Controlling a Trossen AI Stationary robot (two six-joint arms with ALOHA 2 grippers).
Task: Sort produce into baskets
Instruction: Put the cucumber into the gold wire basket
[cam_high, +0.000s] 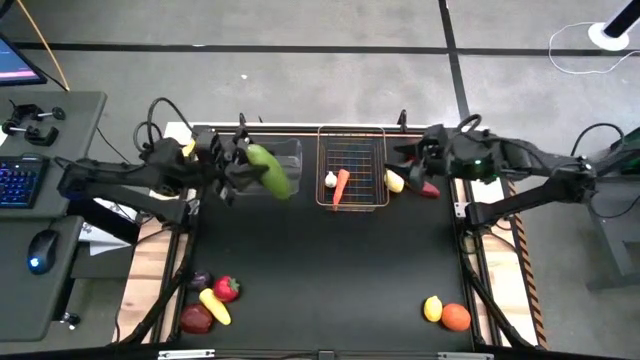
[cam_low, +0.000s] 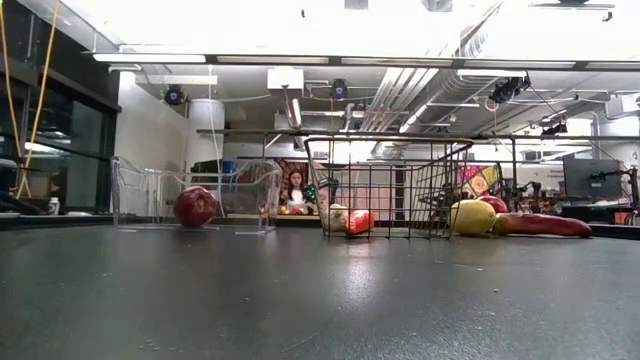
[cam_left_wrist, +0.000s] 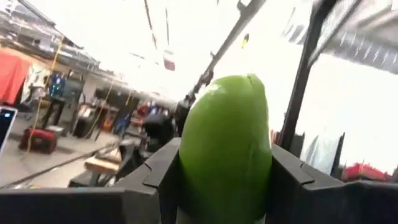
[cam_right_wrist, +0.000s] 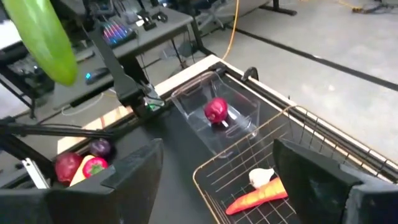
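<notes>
My left gripper (cam_high: 240, 166) is shut on a green cucumber (cam_high: 271, 171), which hangs in the air over the clear plastic bin (cam_high: 292, 152) at the far left. A red apple (cam_right_wrist: 216, 110) lies in that bin. The copper wire basket (cam_high: 375, 135) beside it holds a white garlic (cam_high: 330, 180) and a carrot (cam_high: 341, 186). My right gripper (cam_right_wrist: 217, 183) is open and empty, above the basket's right side (cam_high: 405, 160). A lemon (cam_high: 394, 181) and a red piece (cam_high: 430, 189) lie on the table right of the basket. My left gripper pinches the cucumber's sides (cam_left_wrist: 186, 168) between its two fingers (cam_left_wrist: 158, 177). The fingers come about level from the table's left. The cucumber's free end (cam_left_wrist: 233, 93) sticks out past the fingertips. The cucumber is lifted clear, tilted, above the clear bin.
At the near left lie a purple eggplant (cam_high: 200, 280), a red piece (cam_high: 227, 288), a yellow piece (cam_high: 214, 306) and a red apple (cam_high: 196, 320). At the near right lie a lemon (cam_high: 432, 308) and an orange (cam_high: 456, 317). The table's middle (cam_high: 330, 270) is bare.
</notes>
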